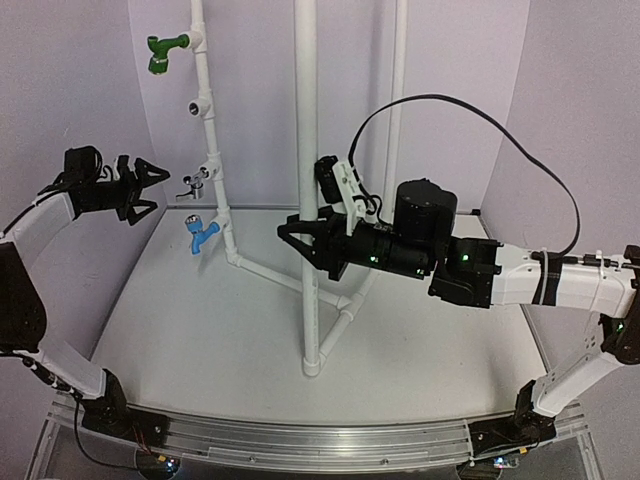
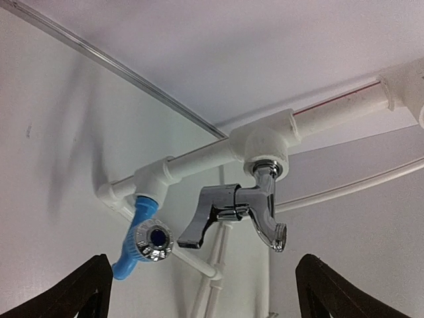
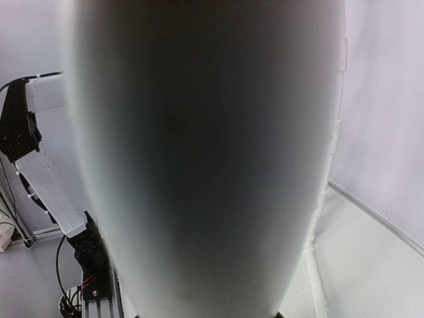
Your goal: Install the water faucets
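- Three faucets sit on the thin white plastic pipe (image 1: pixel 207 100) at the upper left of the top view. All are small with short spouts
- The green faucet (image 1: pixel 165 50) is matte plastic and sits highest
- The chrome faucet (image 1: pixel 195 182) is mirror-bright metal with a flat lever handle. It hangs lower, about halfway down the frame
- The blue faucet (image 1: pixel 200 232) is glossy plastic and sits just below the chrome one. In the left wrist view it has a knurled silver cap with a dark blue centre
- I count four white tee fittings on that pipe. Three carry faucets, and the empty tee (image 1: pixel 197 105) lies between the green and the chrome one
- Both the blue and the chrome faucet are seated in their tees, their necks meeting the white collars
- Three smooth, round white uprights rise from the table. They are the thin tee pipe, a thick central pipe (image 1: pixel 307 150) and a slimmer rear pipe (image 1: pixel 398 90), joined low down by elbows
- The left claw (image 1: pixel 160 190) is at the left edge of the top view. Its black wedge-shaped fingers (image 2: pixel 83 291) are spread wide and hold nothing, and it points at the chrome faucet from a little way off
- The right claw (image 1: pixel 292 248) is at the frame centre, right against the central pipe. That pipe fills the right wrist view as a blurred grey mass, and I cannot tell whether the fingers clamp it
- The table (image 1: pixel 200 330) is flat matte white
- A ribbed aluminium rail (image 1: pixel 320 435) runs along the bottom of the frame
- The walls (image 1: pixel 90 80) are plain pale lilac and close in on three sides
- One black cable (image 1: pixel 520 150) loops above the right arm
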### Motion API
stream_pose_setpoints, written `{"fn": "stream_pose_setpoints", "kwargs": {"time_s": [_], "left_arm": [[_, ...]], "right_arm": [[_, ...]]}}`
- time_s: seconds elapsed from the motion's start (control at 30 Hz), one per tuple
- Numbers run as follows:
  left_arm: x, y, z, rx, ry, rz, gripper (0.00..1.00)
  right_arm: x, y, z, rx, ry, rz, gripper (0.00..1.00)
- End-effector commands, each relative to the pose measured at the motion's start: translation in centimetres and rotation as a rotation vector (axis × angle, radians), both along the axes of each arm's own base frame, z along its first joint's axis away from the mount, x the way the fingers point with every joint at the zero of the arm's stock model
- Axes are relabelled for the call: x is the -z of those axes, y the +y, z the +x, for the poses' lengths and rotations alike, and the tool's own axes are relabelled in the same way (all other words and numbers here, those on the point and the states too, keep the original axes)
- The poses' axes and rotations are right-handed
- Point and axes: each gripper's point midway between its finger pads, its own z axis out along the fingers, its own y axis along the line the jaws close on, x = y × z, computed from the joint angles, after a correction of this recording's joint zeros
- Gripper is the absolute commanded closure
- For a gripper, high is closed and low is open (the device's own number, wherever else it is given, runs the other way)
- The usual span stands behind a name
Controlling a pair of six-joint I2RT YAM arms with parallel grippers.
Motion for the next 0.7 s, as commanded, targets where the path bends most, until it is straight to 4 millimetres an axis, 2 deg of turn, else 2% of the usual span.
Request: {"fn": "stream_pose_setpoints", "kwargs": {"time_s": [0.0, 0.07, 0.23, 0.47, 0.67], "left_arm": [[-2.9, -3.0, 0.1, 0.21, -0.1, -0.2, 0.0], [-2.0, -3.4, 0.8, 0.241, -0.069, -0.24, 0.0], [-1.8, -3.7, 1.6, 0.27, -0.079, -0.252, 0.0], [-1.4, -7.0, 2.1, 0.382, -0.069, -0.246, 0.0], [-0.8, -7.4, 3.3, 0.371, -0.049, -0.23, 0.0]], "right_arm": [[0.2, 0.6, -0.2, -0.031, 0.102, 0.029, 1.0], [0.0, 0.5, -0.2, -0.028, 0.098, 0.031, 1.0], [-0.1, 0.4, -0.3, -0.028, 0.094, 0.033, 1.0], [0.4, 0.9, -0.3, -0.042, 0.105, 0.026, 1.0], [0.0, 0.6, -0.3, -0.036, 0.094, 0.032, 1.0]]}}
